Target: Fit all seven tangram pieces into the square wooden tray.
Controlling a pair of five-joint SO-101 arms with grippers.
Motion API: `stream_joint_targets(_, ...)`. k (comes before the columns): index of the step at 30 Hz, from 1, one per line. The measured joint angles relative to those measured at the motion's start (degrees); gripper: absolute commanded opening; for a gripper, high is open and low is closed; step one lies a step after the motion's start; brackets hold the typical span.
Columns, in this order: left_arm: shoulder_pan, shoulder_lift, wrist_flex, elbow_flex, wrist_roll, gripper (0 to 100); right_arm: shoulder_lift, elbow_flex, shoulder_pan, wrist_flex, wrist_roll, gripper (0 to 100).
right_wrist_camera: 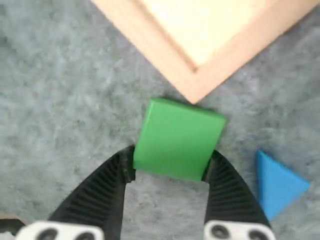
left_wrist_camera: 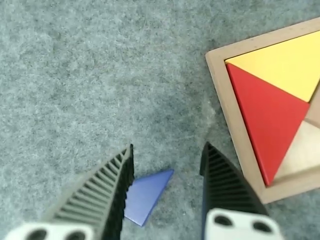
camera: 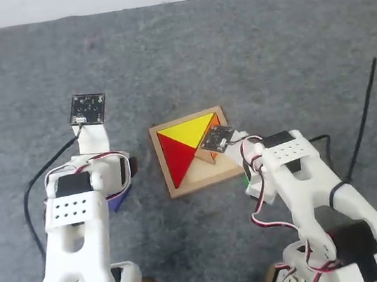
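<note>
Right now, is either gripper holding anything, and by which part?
Right gripper pinches the green square by two opposite sides, near its wrist-side end. Left gripper is open above the blue piece, holding nothing.

left pincer spread | blue piece between its jaws | tray holds yellow triangle, red triangle

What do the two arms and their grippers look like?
The left arm and right arm have white plastic shells, black servo blocks and looped red, white and black wires. The left gripper and right gripper have black ribbed tapered fingers on white bases with screw holes.
</note>
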Motion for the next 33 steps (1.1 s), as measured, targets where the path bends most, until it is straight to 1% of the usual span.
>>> stream_joint_targets(3, 0.0, 0.0, 0.0, 0.0, 0.0, 22, 0.0, 0.0, 0.0, 0.0, -2.0, 0.3)
stream_joint_targets(5, 0.0, 0.0, 0.0, 0.0, 0.0, 22, 0.0, 0.0, 0.0, 0.0, -3.2, 1.8)
stream_joint_targets(12, 0.0, 0.0, 0.0, 0.0, 0.0, 22, -0.1, -0.9, 0.3, 0.5, -4.0, 0.9)
stream_joint_targets(15, 0.0, 0.0, 0.0, 0.0, 0.0, 22, -3.2, -3.4, 1.1, 4.2, -4.0, 0.9)
stream_joint_targets(18, 0.0, 0.0, 0.0, 0.0, 0.0, 22, -8.5, -7.4, 0.0, 8.3, -4.0, 0.9)
stream_joint_targets(23, 0.0, 0.0, 0.0, 0.0, 0.0, 22, -11.4, -13.6, -7.7, 13.5, -4.7, 0.9)
stream_joint_targets(27, 0.0, 0.0, 0.0, 0.0, 0.0, 22, -7.8, -16.4, -10.3, 14.1, -6.2, 2.3)
stream_joint_targets(28, 0.0, 0.0, 0.0, 0.0, 0.0, 22, -6.2, -16.7, -10.5, 14.2, -7.0, 3.9)
stream_joint_targets(30, 0.0, 0.0, 0.0, 0.0, 0.0, 22, -2.8, -16.7, -10.8, 14.2, -11.0, 8.0)
stream_joint_targets(33, 0.0, 0.0, 0.0, 0.0, 0.0, 22, 1.8, -16.6, -12.7, 12.8, -22.4, 13.2)
